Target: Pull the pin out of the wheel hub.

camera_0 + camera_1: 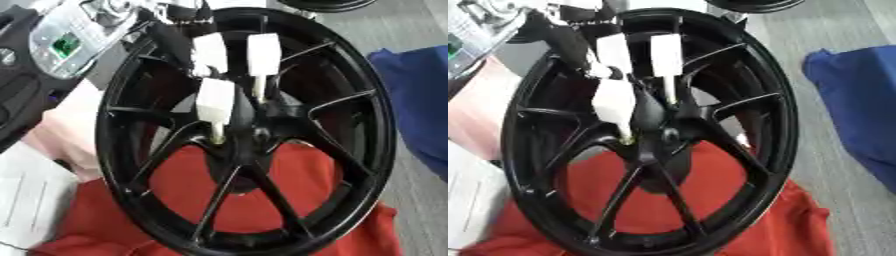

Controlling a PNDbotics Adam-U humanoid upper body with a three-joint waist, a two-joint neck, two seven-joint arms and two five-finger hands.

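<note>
Rim [118,165] stood nearest, over red cloth [262,170]. Left hand [213,55] reached down from upper left, dark fingers [216,100] at a white-topped pin [216,132] by the hub [245,135]. Pin was thin and pale, upright beneath a white block. Right hand wasn't visible.

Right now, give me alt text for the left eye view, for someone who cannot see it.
A robot hand with dark fingers reaches down from the top into the centre of a black spoked wheel, its fingers by a white-topped pin at the hub. The wheel lies on a red cloth, with a blue cloth at the right.
</note>
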